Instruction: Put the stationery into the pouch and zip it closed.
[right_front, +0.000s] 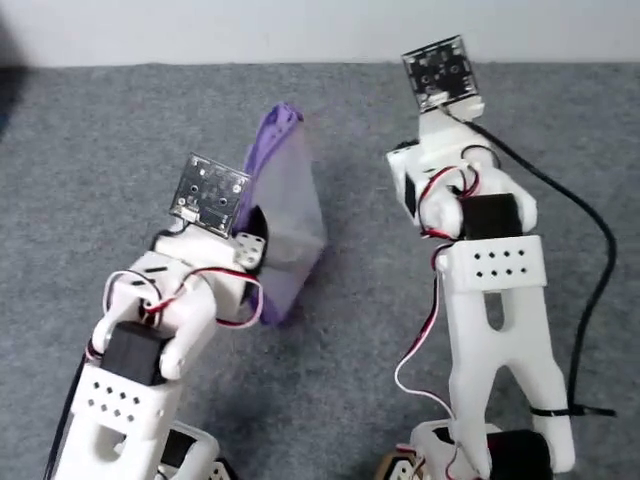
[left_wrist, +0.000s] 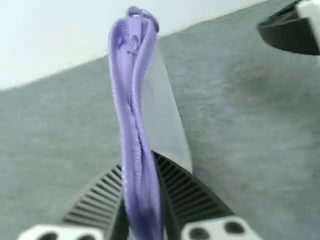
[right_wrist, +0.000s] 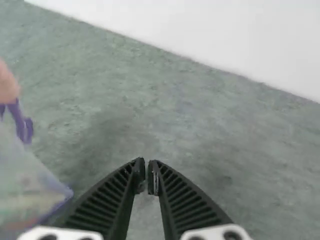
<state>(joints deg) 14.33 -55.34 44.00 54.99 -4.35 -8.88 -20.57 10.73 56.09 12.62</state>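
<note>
A translucent pouch (right_front: 287, 215) with a purple zipper edge (left_wrist: 134, 95) stands upright off the grey carpet, its zipper pull (left_wrist: 132, 39) at the far end. My left gripper (left_wrist: 141, 167) is shut on the near end of that zipper edge. The zipper looks closed along the length I can see. My right gripper (right_wrist: 146, 177) hovers shut with nothing in it over bare carpet, to the right of the pouch (right_wrist: 25, 192). Faint colours show through the pouch wall, too blurred to name.
Grey carpet (right_front: 360, 330) covers the table up to a white wall at the back. A dark finger of the right arm (left_wrist: 292, 31) shows beyond the pouch. A blurred pink shape (right_wrist: 7, 86) sits by the pouch's purple end.
</note>
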